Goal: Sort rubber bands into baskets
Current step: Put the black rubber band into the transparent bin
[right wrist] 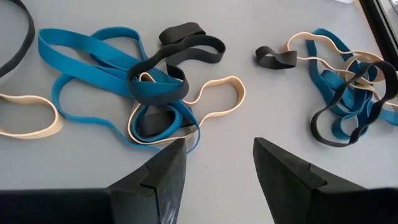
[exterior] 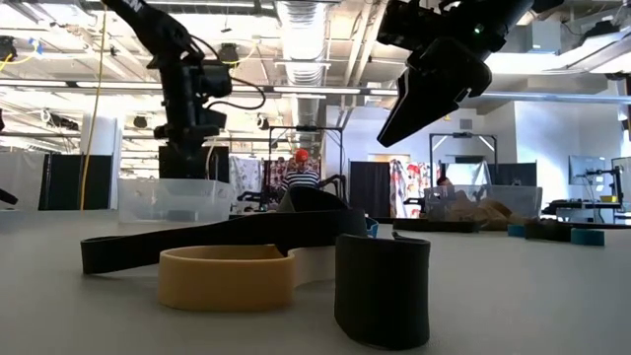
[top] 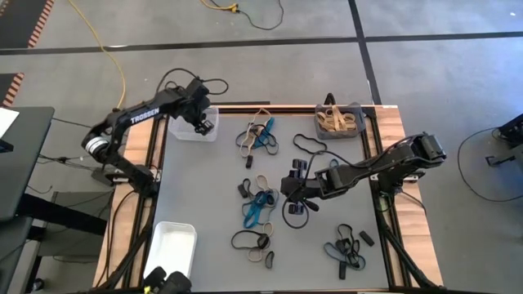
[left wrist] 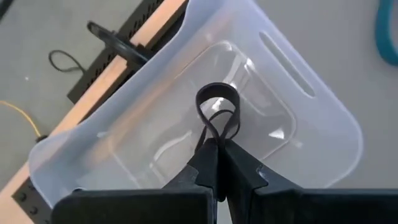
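— Where's the left gripper (left wrist: 216, 163)?

— Above the clear basket (left wrist: 323, 118) at the table's far left corner, pinched tight on a black rubber band (left wrist: 219, 112) dangling over it.

— And the right gripper (right wrist: 214, 163)?

— Fingers apart, holding nothing, hovering over a blue, black and beige tangle (right wrist: 146, 87) mid-table. Beige bands fill the grey basket (top: 340, 120); the white basket (top: 172, 247) sits near.

The high view looked straight down on the whole bench (top: 204, 188) and both arms. The low view sat at bench level, close behind a tan band (exterior: 226, 276), facing the room. The left wrist view looked closely down into the clear basket (left wrist: 323, 124), which the high and low views shared. The right wrist view hung close over the tangled bands (right wrist: 149, 87) mid-bench.
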Robot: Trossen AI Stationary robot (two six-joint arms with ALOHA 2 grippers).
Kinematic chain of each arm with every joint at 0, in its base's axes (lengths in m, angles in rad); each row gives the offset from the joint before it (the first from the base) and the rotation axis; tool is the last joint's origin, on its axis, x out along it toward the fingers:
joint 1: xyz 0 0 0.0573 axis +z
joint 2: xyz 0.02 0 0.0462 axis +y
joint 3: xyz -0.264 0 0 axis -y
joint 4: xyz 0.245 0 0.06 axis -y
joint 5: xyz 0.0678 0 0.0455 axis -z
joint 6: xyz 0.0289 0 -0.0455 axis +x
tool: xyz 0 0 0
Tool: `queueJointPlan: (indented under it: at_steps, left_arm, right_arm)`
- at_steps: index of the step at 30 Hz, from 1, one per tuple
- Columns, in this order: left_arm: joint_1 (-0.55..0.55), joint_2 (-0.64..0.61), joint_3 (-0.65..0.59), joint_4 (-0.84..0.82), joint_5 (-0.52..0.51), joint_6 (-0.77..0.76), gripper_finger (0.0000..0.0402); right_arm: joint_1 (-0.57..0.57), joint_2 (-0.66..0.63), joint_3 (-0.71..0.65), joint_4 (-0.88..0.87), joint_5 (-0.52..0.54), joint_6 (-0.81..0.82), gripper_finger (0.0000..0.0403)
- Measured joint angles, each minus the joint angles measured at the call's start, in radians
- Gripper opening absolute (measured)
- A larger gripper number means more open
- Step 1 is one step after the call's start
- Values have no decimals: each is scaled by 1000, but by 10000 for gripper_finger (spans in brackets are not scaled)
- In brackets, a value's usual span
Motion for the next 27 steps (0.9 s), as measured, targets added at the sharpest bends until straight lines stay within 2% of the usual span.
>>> queueJointPlan:
  at_steps: [4, 16, 22, 27]
  left_arm:
    - [9, 20, 0, 5, -20, 2, 21]
    - [9, 22, 0, 9, -34, -10, 130]
    - [6, 22, 0, 11, -33, -14, 149]
    - [-39, 22, 0, 19, 69, -21, 150]
  right_arm:
    - [0, 0, 0, 0, 0, -1, 217]
    - [0, 0, 0, -4, 0, -1, 217]
    - [0, 0, 0, -4, 0, -1, 217]
    - [0, 0, 0, -4, 0, 0, 217]
